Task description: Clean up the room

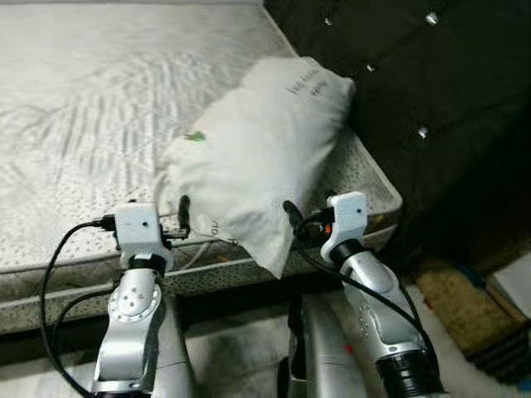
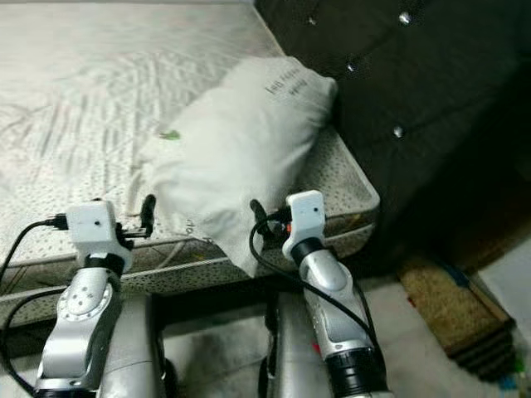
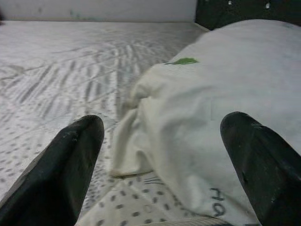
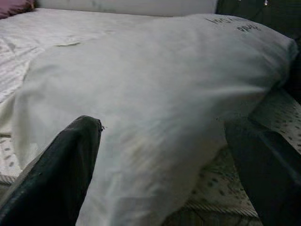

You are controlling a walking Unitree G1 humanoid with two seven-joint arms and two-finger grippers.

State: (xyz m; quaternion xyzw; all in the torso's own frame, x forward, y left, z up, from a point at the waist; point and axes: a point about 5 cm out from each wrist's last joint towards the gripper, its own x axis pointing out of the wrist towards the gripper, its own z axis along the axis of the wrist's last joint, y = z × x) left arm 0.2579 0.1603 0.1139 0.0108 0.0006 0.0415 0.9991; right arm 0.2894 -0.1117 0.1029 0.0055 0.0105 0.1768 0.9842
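Observation:
A white pillow with small dark print and a green mark lies at an angle on the bare patterned mattress, its top end against the dark tufted headboard. Its lower corner hangs over the mattress's near edge. My left gripper is open at that edge, its fingers either side of the pillow's bunched left corner. On the other side my right gripper is open too, with the pillow's lower right part between its black fingers. Neither gripper grips the fabric.
The mattress's corner ends just right of my right arm. A brown mat and a pale object lie on the floor at the right. A pink item lies at the mattress's far side.

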